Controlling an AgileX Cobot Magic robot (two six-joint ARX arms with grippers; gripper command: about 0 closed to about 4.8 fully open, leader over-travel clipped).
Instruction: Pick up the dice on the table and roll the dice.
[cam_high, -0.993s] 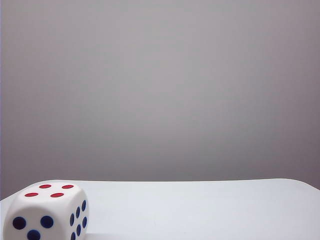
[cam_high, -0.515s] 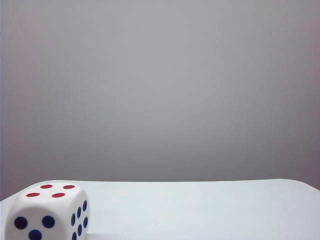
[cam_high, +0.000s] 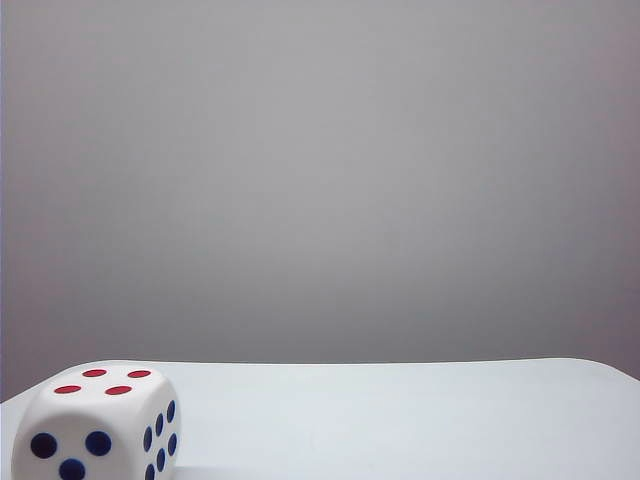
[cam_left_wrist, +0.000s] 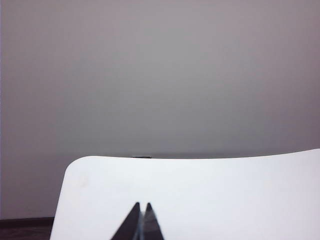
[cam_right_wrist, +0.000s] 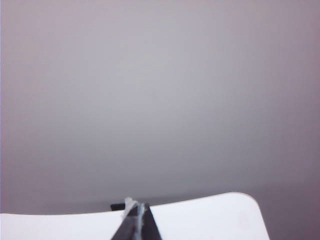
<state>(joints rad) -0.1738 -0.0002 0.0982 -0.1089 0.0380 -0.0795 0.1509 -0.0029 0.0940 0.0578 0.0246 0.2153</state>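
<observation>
Plain grey wall behind; smooth white table (cam_high: 420, 420) with rounded far corners fills the lower exterior view. Large white rounded-corner dice (cam_high: 95, 425) sits on the tabletop near its left edge, red four-pip face up, dark blue pips on its sides. No arm in this view.

Left wrist view: left gripper (cam_left_wrist: 142, 220), dark fingers pressed together, empty, over the table's left far corner.

Right wrist view: right gripper (cam_right_wrist: 136, 219), fingers closed, seemingly holding a thin whitish scrap, near the right far corner.

exterior: low, level across table (cam_high: 400, 420); both wrists: level, facing wall | shared: table's far edge
</observation>
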